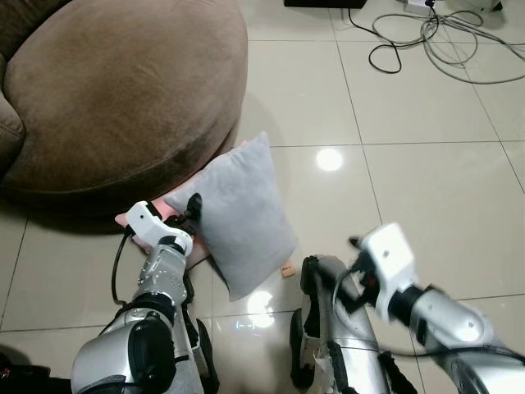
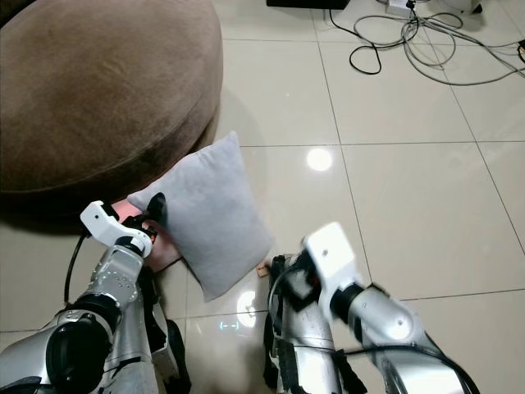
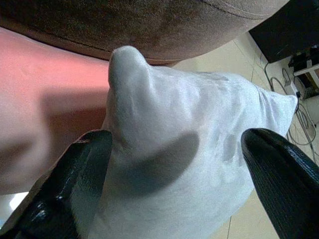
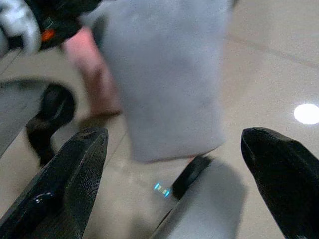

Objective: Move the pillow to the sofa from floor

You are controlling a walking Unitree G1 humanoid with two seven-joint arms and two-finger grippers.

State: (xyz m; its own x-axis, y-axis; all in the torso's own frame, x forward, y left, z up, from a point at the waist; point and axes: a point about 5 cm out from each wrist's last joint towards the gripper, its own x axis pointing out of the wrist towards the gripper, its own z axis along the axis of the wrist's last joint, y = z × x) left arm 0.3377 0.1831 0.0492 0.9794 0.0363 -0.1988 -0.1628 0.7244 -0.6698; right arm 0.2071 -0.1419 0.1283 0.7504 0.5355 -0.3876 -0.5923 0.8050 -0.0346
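A grey pillow (image 1: 244, 215) lies tilted on the tile floor against the base of the round brown sofa (image 1: 123, 90), resting partly on a pink pillow (image 1: 130, 220). My left gripper (image 1: 194, 205) is at the grey pillow's left edge. In the left wrist view its fingers (image 3: 75, 194) stand open on either side of the grey pillow's corner (image 3: 189, 149). My right gripper (image 4: 169, 164) is open and hangs low to the right of the pillow, which is ahead of its spread fingers (image 4: 70, 174). The right wrist (image 1: 385, 256) looks blurred.
Loose cables (image 1: 435, 37) sprawl over the tiles at the back right, near a dark unit (image 1: 324, 2). My own legs (image 1: 328, 328) fill the lower middle. A small tan tag (image 1: 287, 269) lies by the pillow's lower corner. Open tile floor (image 1: 426, 180) spreads to the right.
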